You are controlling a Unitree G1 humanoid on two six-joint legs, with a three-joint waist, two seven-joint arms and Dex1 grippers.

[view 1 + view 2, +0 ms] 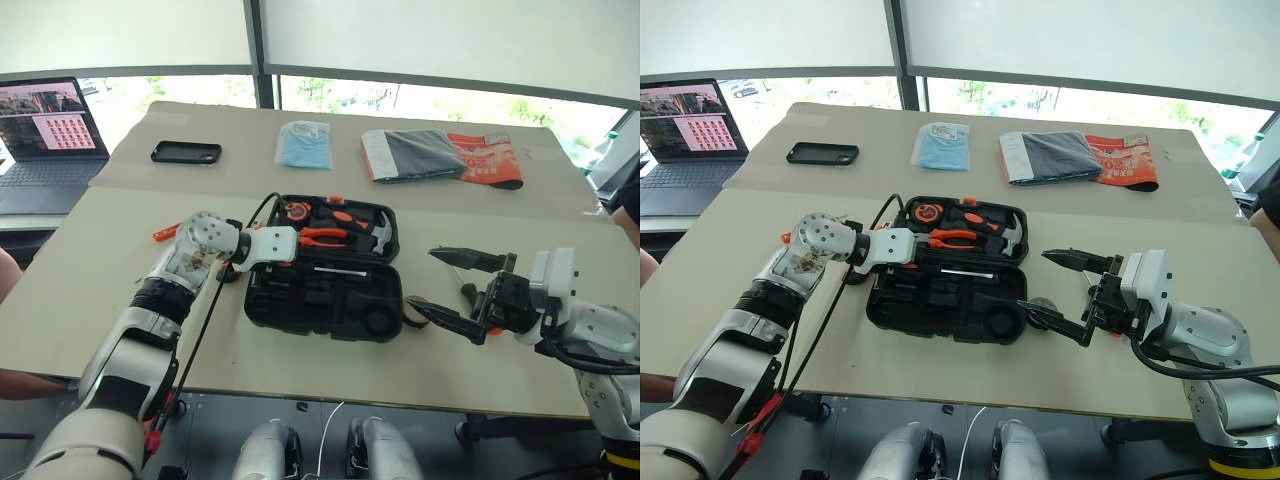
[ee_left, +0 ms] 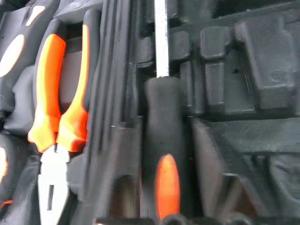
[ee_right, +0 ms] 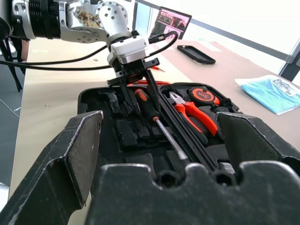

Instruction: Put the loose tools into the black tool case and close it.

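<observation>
While my left end effector (image 3: 136,77) hangs over the open black tool case (image 1: 325,290) with its fingers parted around a black-and-orange-handled screwdriver (image 3: 149,108) lying in its slot, I judge this placement nearly done. My right end effector (image 1: 450,285) waits wide and empty beside the case. Next I'd fetch the slim orange utility knife from the worktop (image 1: 90,280).

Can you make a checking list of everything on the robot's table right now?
Surface: beige table.
Job's things: black tool case open; black-and-orange screwdriver lying in its slots; slim orange utility knife on the table.
Clutter: phone, blue packet, grey cloth, orange booklet.
Grippers: left gripper at the screwdriver's handle; right gripper open, empty.
Cables: black cable along the left arm.
Surroundings: laptop, windows.
</observation>
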